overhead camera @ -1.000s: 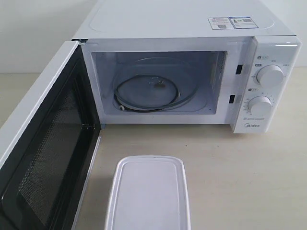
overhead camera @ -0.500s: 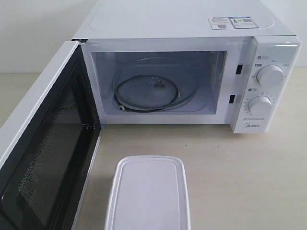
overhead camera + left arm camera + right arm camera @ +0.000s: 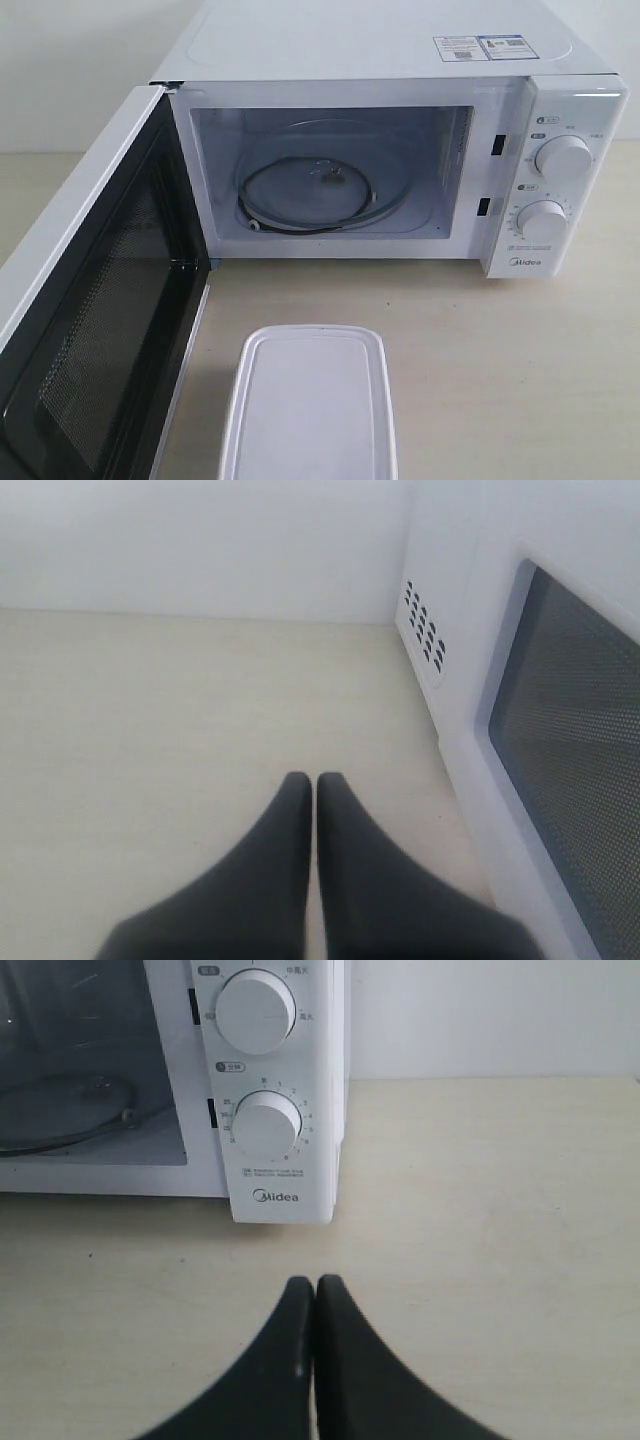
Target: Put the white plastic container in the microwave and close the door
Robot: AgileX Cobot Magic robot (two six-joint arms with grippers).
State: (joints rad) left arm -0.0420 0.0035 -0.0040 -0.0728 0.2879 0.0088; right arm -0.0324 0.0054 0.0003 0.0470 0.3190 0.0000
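Observation:
The white plastic container (image 3: 310, 405) lies on the table in front of the microwave (image 3: 400, 60), lid on, at the near edge of the exterior view. The door (image 3: 95, 330) hangs wide open to the left, its mesh window facing the cavity, where a glass turntable (image 3: 320, 190) sits. No gripper shows in the exterior view. My left gripper (image 3: 315, 780) is shut and empty over bare table, beside the door's outer face (image 3: 560, 740). My right gripper (image 3: 315, 1282) is shut and empty over the table, in front of the Midea dial panel (image 3: 275, 1090).
The table (image 3: 520, 370) is a pale beige surface. A white wall stands behind the microwave. Vent holes (image 3: 425, 630) dot the microwave's side near the left gripper. The open door takes up the table's left side.

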